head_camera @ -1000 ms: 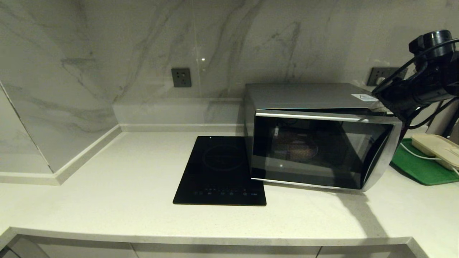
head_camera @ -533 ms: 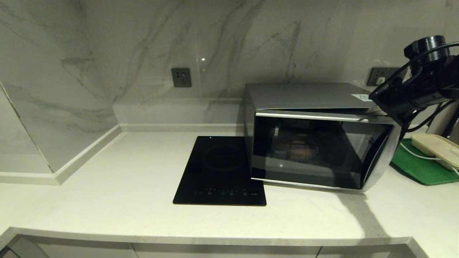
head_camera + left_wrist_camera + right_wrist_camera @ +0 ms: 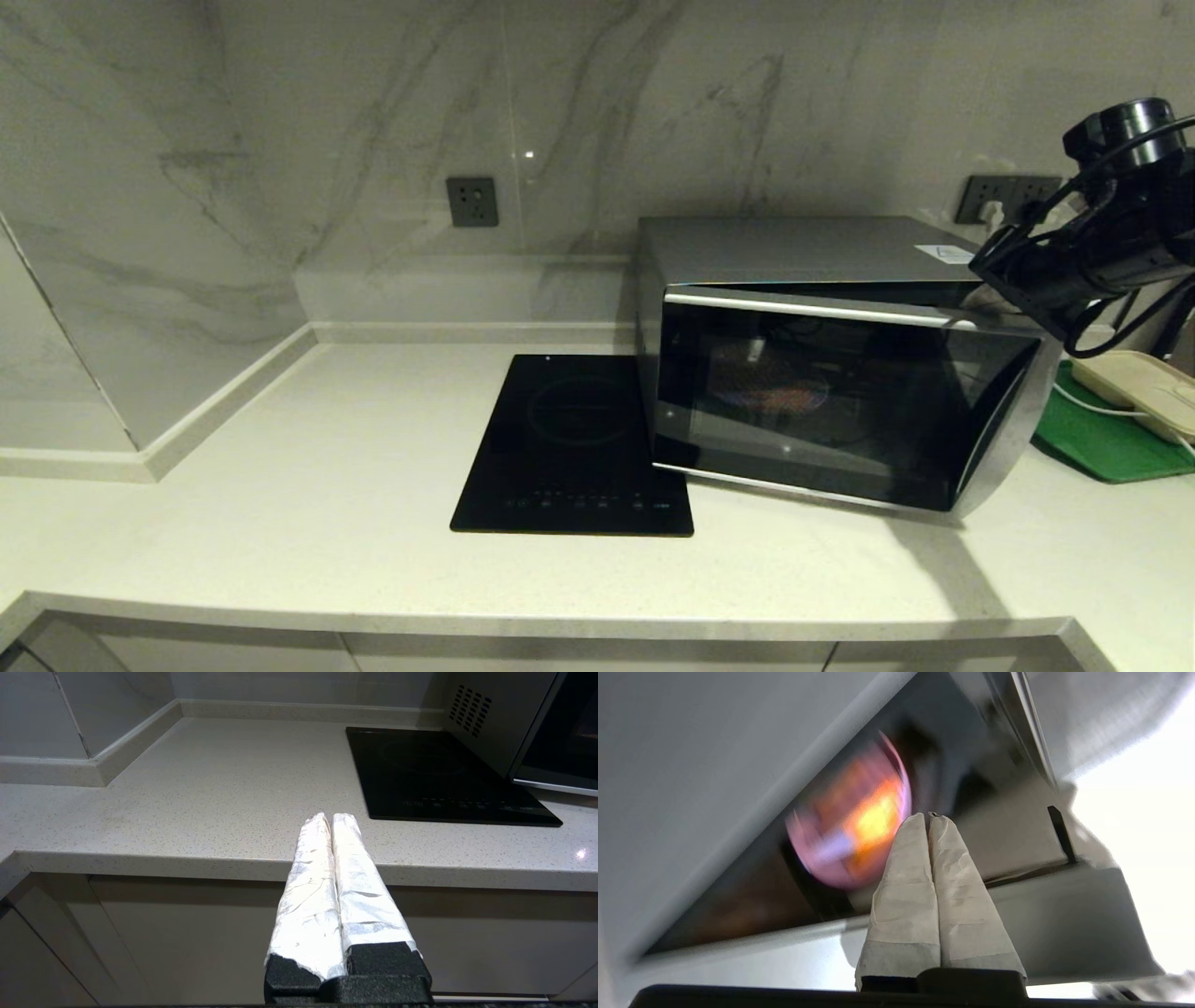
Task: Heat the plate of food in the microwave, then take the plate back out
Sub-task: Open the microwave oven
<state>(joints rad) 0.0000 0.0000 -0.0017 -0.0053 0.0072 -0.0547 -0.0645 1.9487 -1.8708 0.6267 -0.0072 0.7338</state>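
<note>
The silver microwave (image 3: 803, 252) stands at the back right of the counter, its dark glass door (image 3: 840, 401) ajar and swung out at the right side. Inside, the lavender plate of food (image 3: 770, 392) shows dimly through the glass. In the right wrist view the plate of food (image 3: 845, 844) appears through the gap, with orange sticks on it. My right gripper (image 3: 978, 297) is shut with nothing held, at the door's upper right corner; its fingertips (image 3: 920, 821) are pressed together. My left gripper (image 3: 329, 819) is shut and empty, parked low before the counter's front edge.
A flat black hob (image 3: 574, 448) lies left of the microwave. At the far right, a green tray (image 3: 1092, 439) carries a beige lidded container (image 3: 1134, 387). Marble walls close the back and left, with a socket (image 3: 471, 202) on the back wall.
The microwave door has swung further outward on its right side. My right arm has shifted slightly forward and down with it. The left arm has not moved.
</note>
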